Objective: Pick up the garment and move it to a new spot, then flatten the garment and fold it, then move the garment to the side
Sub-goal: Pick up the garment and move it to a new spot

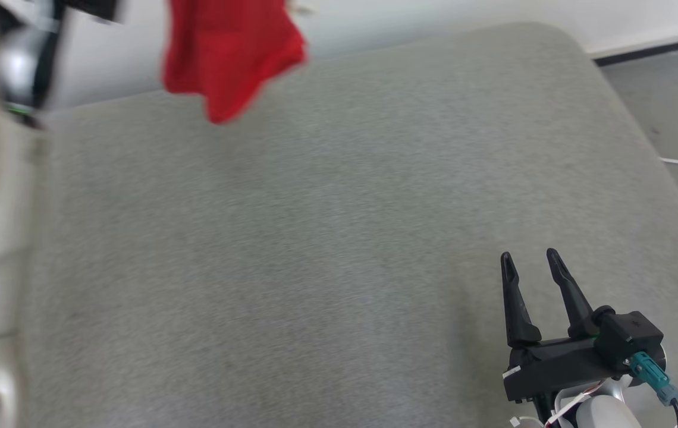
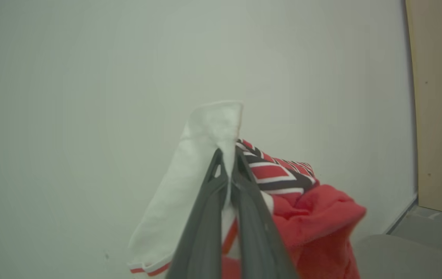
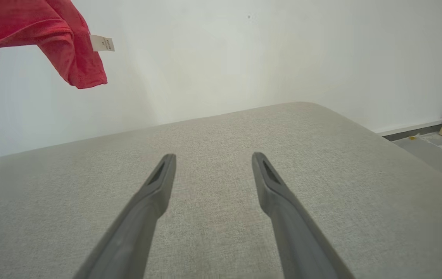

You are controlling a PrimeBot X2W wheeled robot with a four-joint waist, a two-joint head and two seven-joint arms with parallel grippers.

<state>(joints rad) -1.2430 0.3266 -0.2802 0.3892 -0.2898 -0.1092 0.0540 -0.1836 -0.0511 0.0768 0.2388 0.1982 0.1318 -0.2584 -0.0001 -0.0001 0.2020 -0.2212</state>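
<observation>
Left gripper (image 2: 227, 155) is pinched tight on a white fold of the red knit garment with white panel and red-black-white striped trim (image 2: 314, 217). The cloth hangs bunched from its fingertips, clear of the pale grey woven cushion surface (image 1: 315, 238), long axis running down from the grip. Right gripper (image 1: 532, 258) is spread wide and empty, low over the cushion; the garment is ahead of it, high to its left, well apart. Judgement: set-down falls to the left arm.
</observation>
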